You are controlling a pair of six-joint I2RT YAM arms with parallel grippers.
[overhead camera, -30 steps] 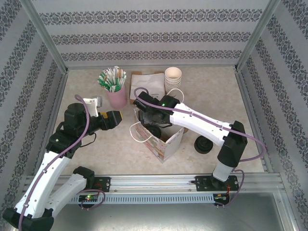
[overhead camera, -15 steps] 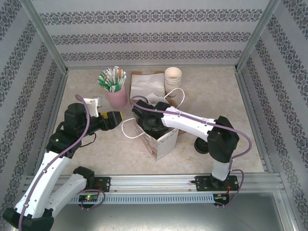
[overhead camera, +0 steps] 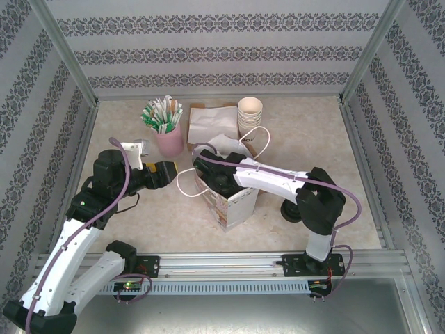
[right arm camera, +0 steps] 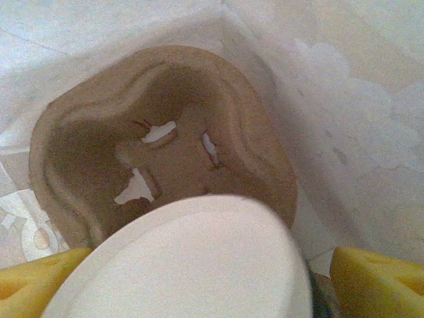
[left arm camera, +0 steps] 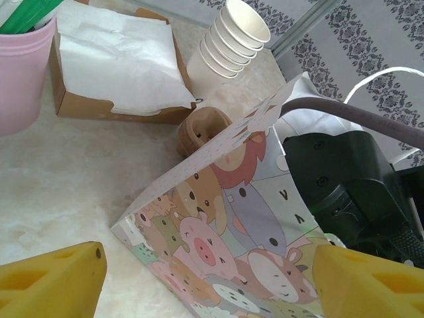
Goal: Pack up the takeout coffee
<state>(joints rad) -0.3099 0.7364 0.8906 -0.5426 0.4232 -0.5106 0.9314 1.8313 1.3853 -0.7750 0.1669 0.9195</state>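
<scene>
Right claw (right arm camera: 211, 281) is down inside the paper bag (overhead camera: 235, 206), fingers spread wide. A white round disc (right arm camera: 192, 252) sits between them with a gap on one side, so it isn't clamped. Brown pulp cup tray (right arm camera: 165, 132) lies on the bag floor. Left claw (overhead camera: 169, 169) hovers just left of the bag, fingers apart, nothing in it. Coffee cup (overhead camera: 288, 211), black lid, is on the table (overhead camera: 139, 209) right of the bag, partly behind the right arm (overhead camera: 278, 182).
</scene>
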